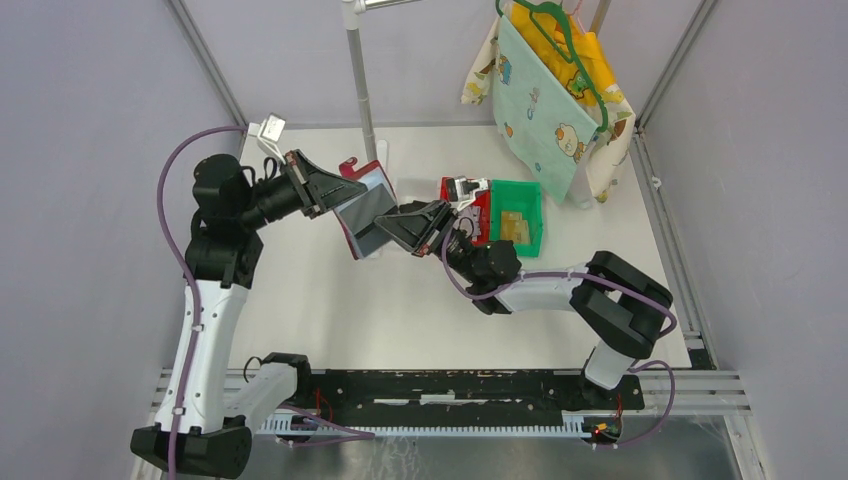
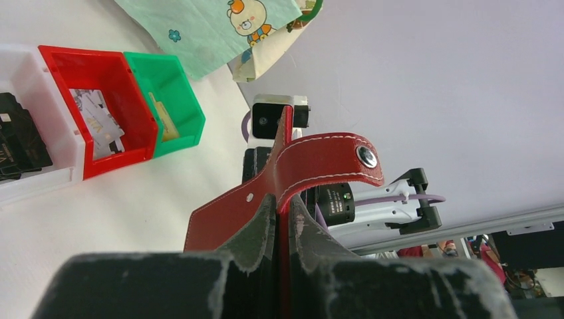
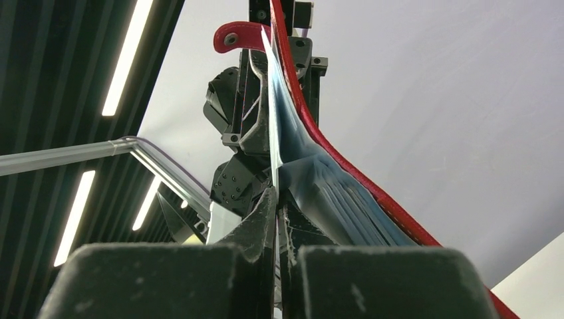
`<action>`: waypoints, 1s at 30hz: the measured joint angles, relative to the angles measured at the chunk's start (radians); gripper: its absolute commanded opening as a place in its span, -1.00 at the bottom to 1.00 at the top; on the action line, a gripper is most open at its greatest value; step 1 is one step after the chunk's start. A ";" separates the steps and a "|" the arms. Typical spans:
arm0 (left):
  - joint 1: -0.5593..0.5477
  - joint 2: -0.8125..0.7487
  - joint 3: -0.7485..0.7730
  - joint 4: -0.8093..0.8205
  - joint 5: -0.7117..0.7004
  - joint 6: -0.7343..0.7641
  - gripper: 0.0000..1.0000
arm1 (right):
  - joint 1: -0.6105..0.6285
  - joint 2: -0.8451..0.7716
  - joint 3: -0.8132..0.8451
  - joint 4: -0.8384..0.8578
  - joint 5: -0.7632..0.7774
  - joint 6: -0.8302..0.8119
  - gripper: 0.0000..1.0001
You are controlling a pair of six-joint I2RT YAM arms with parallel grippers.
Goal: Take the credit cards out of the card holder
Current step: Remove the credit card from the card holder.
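Top external: left pincer (image 1: 338, 198) & right pincer (image 1: 388, 226) pinch stitched red card holder (image 1: 362, 212) w/ glossy sleeves (image 3: 319, 179).

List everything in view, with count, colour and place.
card holder: one, dark red, held between both grippers
green bin: one, green, table's far side
tan cards: few, tan, in green bin
red bin: one, red, beside green bin
pale cards: several, whitish, in red bin
white bin: one, white, beside red bin
cloths: several, mint and yellow, hanging far right
pole: one, silver, far middle
table: one, white, underneath
left gripper: one, black, gripping card holder
right gripper: one, black, gripping card holder
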 measured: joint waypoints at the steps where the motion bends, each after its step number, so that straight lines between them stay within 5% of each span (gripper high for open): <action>1: 0.000 0.006 0.002 0.000 0.000 -0.005 -0.96 | 0.000 -0.001 -0.002 0.000 0.004 0.000 -0.99; 23: 0.023 0.064 0.121 0.006 -0.001 -0.025 -0.96 | -0.008 -0.047 -0.087 0.000 0.023 -0.004 -1.00; 30: 0.024 0.083 0.225 -0.101 -0.046 0.130 -0.96 | -0.059 -0.060 -0.135 0.000 -0.025 0.020 -1.00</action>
